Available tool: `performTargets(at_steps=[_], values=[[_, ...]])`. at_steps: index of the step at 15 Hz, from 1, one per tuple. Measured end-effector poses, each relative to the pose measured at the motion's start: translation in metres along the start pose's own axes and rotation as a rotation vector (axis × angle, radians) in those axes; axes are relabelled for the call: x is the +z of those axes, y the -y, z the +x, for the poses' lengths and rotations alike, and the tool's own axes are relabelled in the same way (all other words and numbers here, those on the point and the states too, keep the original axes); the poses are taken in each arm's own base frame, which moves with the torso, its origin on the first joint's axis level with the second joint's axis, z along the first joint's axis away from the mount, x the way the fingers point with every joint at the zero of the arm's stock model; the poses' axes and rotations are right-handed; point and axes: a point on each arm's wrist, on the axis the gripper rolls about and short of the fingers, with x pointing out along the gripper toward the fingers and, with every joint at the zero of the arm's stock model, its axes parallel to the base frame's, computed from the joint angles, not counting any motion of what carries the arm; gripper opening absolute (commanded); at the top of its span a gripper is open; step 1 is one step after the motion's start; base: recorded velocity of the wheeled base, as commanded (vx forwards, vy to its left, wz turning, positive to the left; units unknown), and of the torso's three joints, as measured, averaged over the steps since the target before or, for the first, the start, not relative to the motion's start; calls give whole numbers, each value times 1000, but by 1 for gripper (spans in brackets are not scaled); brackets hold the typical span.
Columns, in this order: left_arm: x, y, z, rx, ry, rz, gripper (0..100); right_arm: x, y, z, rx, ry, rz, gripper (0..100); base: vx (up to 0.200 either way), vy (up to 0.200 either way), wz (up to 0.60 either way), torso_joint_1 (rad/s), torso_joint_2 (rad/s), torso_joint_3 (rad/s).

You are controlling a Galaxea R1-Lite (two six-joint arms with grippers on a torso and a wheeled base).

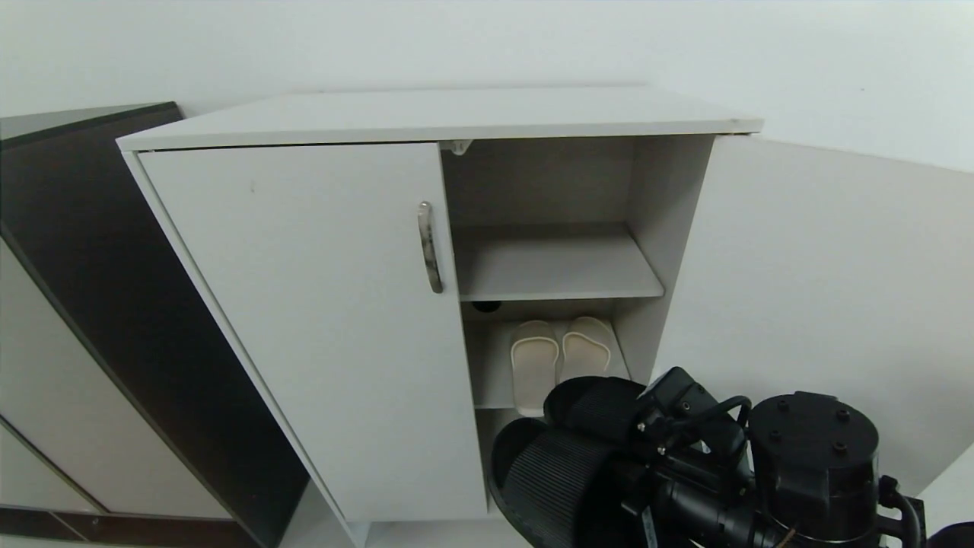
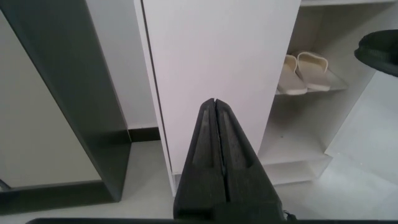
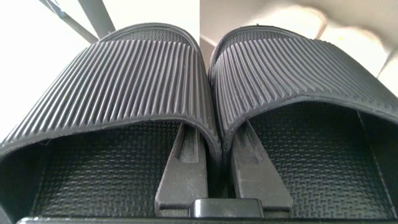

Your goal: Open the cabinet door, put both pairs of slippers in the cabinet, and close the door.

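Note:
The white cabinet (image 1: 426,118) has its right door (image 1: 822,289) swung open and its left door (image 1: 304,320) closed. A cream pair of slippers (image 1: 559,358) lies side by side on the middle shelf, also seen as cream slippers (image 2: 308,70) in the left wrist view. My right gripper (image 3: 211,165) is shut on a black pair of ribbed slippers (image 3: 205,74), pinching their inner edges together. The black slippers (image 1: 563,457) hang in front of the open compartment, below the cream pair. My left gripper (image 2: 215,106) is shut and empty, facing the closed left door.
An upper shelf (image 1: 555,266) is bare. A dark panel (image 1: 99,289) leans beside the cabinet on the left. The closed door carries a metal handle (image 1: 428,247). A lower shelf (image 2: 292,140) sits under the cream slippers.

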Motion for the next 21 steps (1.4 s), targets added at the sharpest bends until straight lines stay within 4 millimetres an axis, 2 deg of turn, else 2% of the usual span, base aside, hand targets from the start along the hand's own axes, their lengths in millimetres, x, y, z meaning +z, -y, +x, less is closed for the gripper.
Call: performTargets(at_steps=[5, 7, 9, 12, 15, 18, 21], values=[[0, 0, 0, 0, 1, 0, 0, -2, 1, 1, -45, 4, -31, 0, 0, 0, 0, 1, 51, 42], [0, 0, 0, 0, 1, 2, 0, 9, 1, 13, -190, 41, -3, 0, 0, 0, 0, 0, 0, 0], [0, 0, 0, 0, 1, 2, 0, 21, -2, 27, -265, 72, 52, 0, 0, 0, 0, 0, 0, 0], [0, 0, 0, 0, 0, 2, 0, 32, -9, 30, -323, 19, 63, 0, 0, 0, 0, 0, 0, 0], [0, 0, 0, 0, 0, 2, 0, 55, -20, 16, -347, -10, 111, 0, 0, 0, 0, 0, 0, 0], [0, 0, 0, 0, 0, 2, 0, 89, -32, 5, -443, 47, 169, 0, 0, 0, 0, 0, 0, 0], [0, 0, 0, 0, 0, 2, 0, 109, -37, 11, -502, 108, 206, 0, 0, 0, 0, 0, 0, 0]])
